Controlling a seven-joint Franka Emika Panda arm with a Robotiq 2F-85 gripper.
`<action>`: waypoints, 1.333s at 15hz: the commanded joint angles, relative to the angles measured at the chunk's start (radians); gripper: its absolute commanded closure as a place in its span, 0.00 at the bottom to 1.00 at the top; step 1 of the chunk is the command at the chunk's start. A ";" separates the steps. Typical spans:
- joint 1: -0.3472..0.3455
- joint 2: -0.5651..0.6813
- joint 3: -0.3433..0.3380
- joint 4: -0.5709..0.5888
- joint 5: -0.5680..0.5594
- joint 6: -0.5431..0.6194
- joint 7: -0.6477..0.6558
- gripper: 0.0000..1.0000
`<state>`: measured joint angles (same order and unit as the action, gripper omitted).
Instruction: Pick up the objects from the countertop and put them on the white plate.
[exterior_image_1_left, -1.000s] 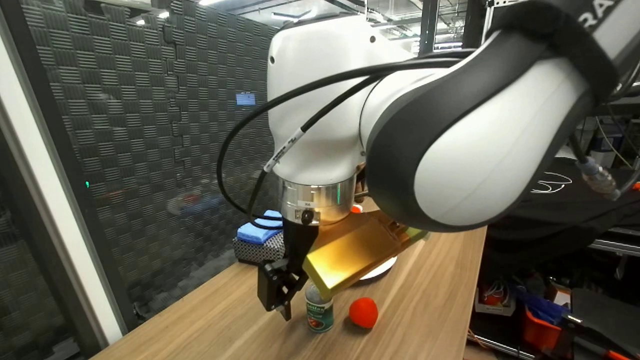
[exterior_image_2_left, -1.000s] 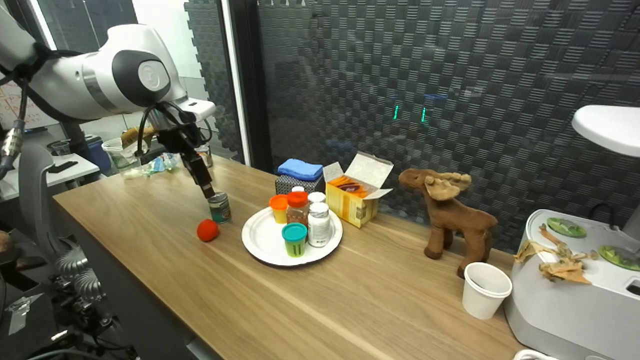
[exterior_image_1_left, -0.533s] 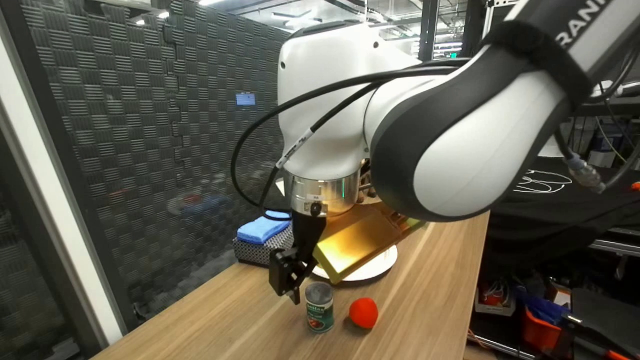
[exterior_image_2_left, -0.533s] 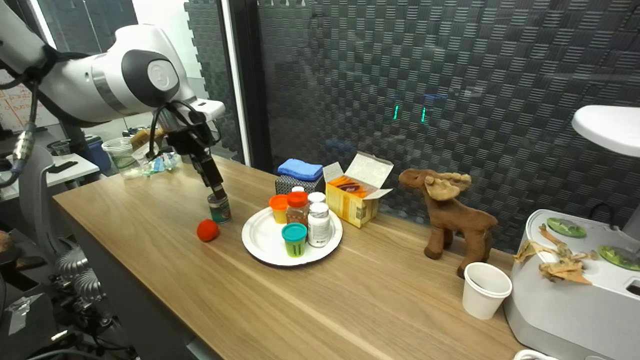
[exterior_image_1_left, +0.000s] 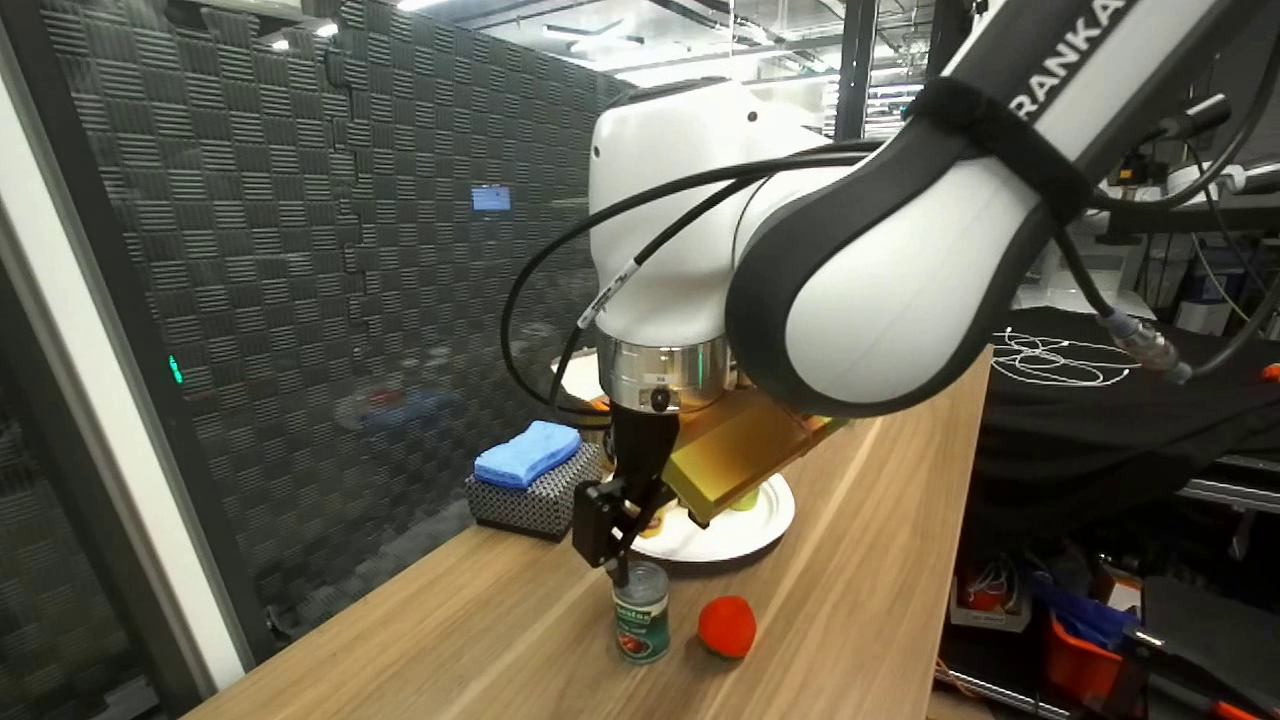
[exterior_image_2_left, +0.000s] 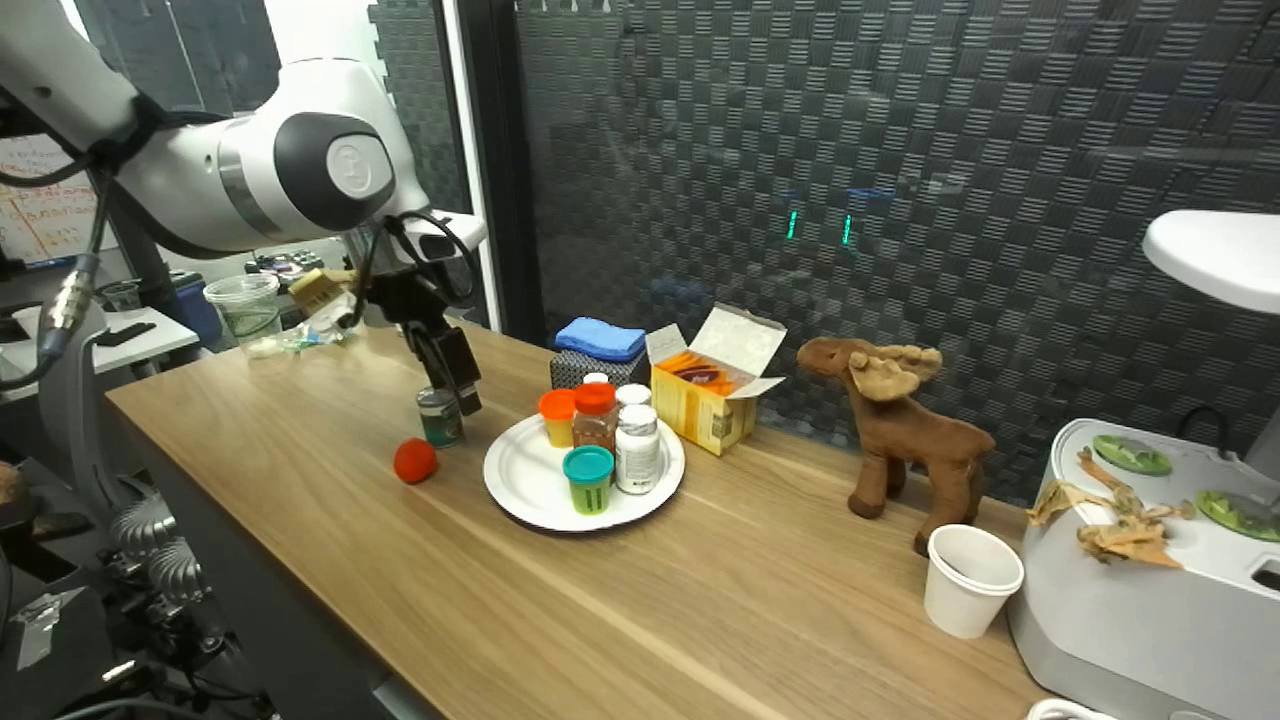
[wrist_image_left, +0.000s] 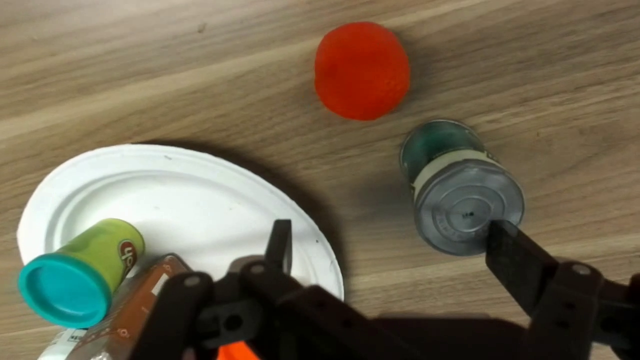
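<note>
The green can with a grey metal top (exterior_image_1_left: 640, 625) stands upright on the wooden countertop (exterior_image_2_left: 560, 600), with the red-orange ball (exterior_image_2_left: 415, 460) beside it. My open, empty gripper (wrist_image_left: 390, 227) is above the countertop by the can. In the wrist view its right fingertip overlaps the can's top (wrist_image_left: 462, 205), its left one the white plate (wrist_image_left: 200, 200). Whether the fingertip touches the can is unclear. On the plate stand a teal-lidded green tub (exterior_image_2_left: 588, 485), an orange-lidded yellow tub (exterior_image_2_left: 558, 420), a red-lidded jar (exterior_image_2_left: 595, 425) and white bottles (exterior_image_2_left: 637, 455).
A yellow and white carton (exterior_image_2_left: 705, 400) and a box with a blue block on top (exterior_image_2_left: 600, 340) stand behind the plate. A brown toy moose (exterior_image_2_left: 900, 430), white paper cups (exterior_image_2_left: 970, 580) and a grey appliance (exterior_image_2_left: 1150, 570) stand farther along the countertop.
The gripper has moved toward the plate, to the right in both exterior views. The can, the ball and the things on the plate have not visibly moved.
</note>
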<state>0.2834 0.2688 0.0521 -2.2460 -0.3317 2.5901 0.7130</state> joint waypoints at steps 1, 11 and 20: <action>-0.019 -0.003 0.013 0.012 0.056 0.011 -0.098 0.00; -0.006 -0.012 0.026 0.004 0.081 0.020 -0.161 0.00; -0.006 0.025 0.040 0.028 0.141 0.003 -0.220 0.00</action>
<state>0.2805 0.2759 0.0874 -2.2425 -0.2330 2.5998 0.5342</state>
